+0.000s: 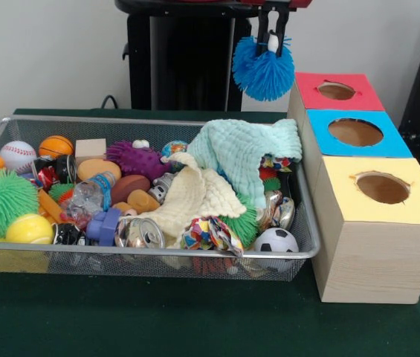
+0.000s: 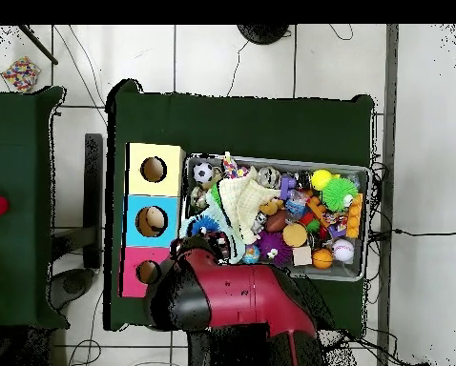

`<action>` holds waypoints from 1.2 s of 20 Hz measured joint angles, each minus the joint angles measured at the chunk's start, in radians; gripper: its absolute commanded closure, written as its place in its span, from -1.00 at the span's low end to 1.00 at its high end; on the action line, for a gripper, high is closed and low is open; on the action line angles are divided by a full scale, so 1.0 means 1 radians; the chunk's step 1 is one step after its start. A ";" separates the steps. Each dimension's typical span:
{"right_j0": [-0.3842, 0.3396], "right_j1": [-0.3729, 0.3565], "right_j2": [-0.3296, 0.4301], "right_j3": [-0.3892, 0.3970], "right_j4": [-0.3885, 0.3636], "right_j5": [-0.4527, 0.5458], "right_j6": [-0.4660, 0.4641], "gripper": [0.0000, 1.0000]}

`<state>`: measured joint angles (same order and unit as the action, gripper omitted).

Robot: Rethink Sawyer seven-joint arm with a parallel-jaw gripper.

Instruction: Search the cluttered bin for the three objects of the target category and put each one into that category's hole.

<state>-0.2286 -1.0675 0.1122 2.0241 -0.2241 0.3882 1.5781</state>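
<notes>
Front view: claw (image 1: 273, 44) clamped on the blue spiky ball (image 1: 263, 68), suspended just left of the red box's hole (image 1: 336, 91). Overhead view: the ball shows beside the arm. Risk: early release could bounce it off the rim (image 1: 366, 93), back towards the bin (image 1: 150, 253).

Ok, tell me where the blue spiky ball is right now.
In the front view the blue spiky ball hangs from the gripper above the table, just left of the red-topped box and above the bin's far right corner.
</notes>
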 measured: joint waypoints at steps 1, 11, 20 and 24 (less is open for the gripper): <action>0.000 0.000 0.000 0.000 0.001 0.000 0.000 1.00; 0.015 -0.019 -0.017 0.005 0.002 0.000 0.000 1.00; 0.028 -0.026 -0.028 0.006 0.007 0.000 0.000 1.00; 0.028 -0.026 -0.029 0.006 0.007 0.000 0.000 1.00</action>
<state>-0.2007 -1.0936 0.0834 2.0297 -0.2174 0.3882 1.5781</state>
